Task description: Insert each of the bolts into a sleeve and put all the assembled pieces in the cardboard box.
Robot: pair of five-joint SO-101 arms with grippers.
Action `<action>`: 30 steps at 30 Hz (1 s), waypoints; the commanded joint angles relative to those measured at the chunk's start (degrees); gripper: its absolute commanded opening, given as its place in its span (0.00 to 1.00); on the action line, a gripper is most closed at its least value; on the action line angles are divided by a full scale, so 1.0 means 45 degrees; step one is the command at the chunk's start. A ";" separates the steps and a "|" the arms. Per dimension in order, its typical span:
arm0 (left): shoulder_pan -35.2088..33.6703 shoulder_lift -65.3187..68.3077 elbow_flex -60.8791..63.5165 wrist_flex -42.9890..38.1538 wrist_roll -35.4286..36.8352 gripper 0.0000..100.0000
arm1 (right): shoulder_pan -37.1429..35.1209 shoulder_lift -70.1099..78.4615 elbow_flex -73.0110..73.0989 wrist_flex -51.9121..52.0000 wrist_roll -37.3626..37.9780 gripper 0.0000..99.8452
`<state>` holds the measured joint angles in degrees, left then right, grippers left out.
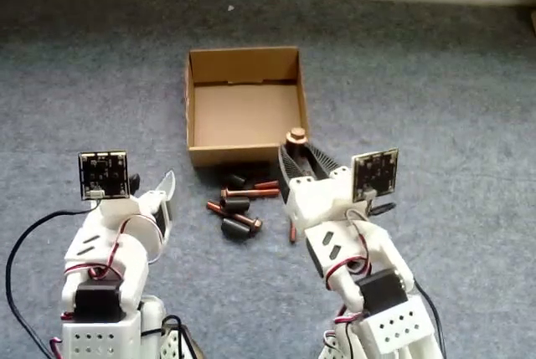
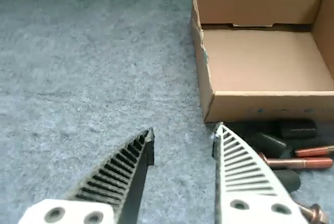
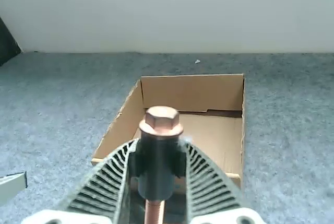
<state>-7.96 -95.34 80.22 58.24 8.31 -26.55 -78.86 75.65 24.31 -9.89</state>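
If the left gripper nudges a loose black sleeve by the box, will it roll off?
Probably little: the sleeve is round and lies on its side, but the fuzzy carpet should damp rolling. It looks rigid, so likely won't squash.

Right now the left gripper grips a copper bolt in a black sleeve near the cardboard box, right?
Not the left: the right gripper grips the copper bolt in its black sleeve near the cardboard box, as the right wrist view shows. The left gripper is open, holding nothing.
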 commanded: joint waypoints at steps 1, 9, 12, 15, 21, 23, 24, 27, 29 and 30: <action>-0.0147 -0.0107 0.0400 -0.0039 0.0137 0.19 | 0.0166 0.3409 -0.2452 -0.0947 -0.0137 0.00; -0.0029 -0.0107 0.0537 -0.0059 0.0078 0.19 | 0.0225 1.0286 -0.6300 -0.3702 -0.0117 0.00; -0.0049 -0.0107 0.0498 -0.0059 0.0059 0.19 | 0.0303 1.2259 -0.7414 -0.4112 -0.0117 0.00; -0.0068 -0.0107 0.0557 -0.0293 0.0059 0.19 | 0.0654 1.4017 -0.8391 -0.4269 -0.0117 0.01; -0.0068 -0.0107 0.0654 -0.0703 0.0059 0.19 | 0.1299 1.6615 -1.0325 -0.3761 -0.0137 0.06; -0.0068 -0.0107 0.0654 -0.0684 0.0059 0.19 | 0.1280 1.6694 -1.0735 -0.2803 -0.0195 0.12; -0.0068 -0.0107 0.0654 -0.0684 0.0059 0.19 | 0.1260 1.6654 -1.0872 -0.2393 -0.0195 0.15; -0.0068 -0.0107 0.0654 -0.0684 0.0059 0.19 | 0.1006 1.6205 -1.1184 -0.1358 -0.0156 0.17; -0.0068 -0.0107 0.0654 -0.0684 0.0059 0.19 | 0.0889 1.5639 -1.1165 -0.0635 -0.0137 0.17; -0.0068 -0.0107 0.0654 -0.0684 0.0059 0.19 | 0.0791 1.5346 -1.1145 -0.0166 -0.0137 0.17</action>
<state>-8.31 -95.34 83.38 56.40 8.31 -21.54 -4.22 28.18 18.95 -10.24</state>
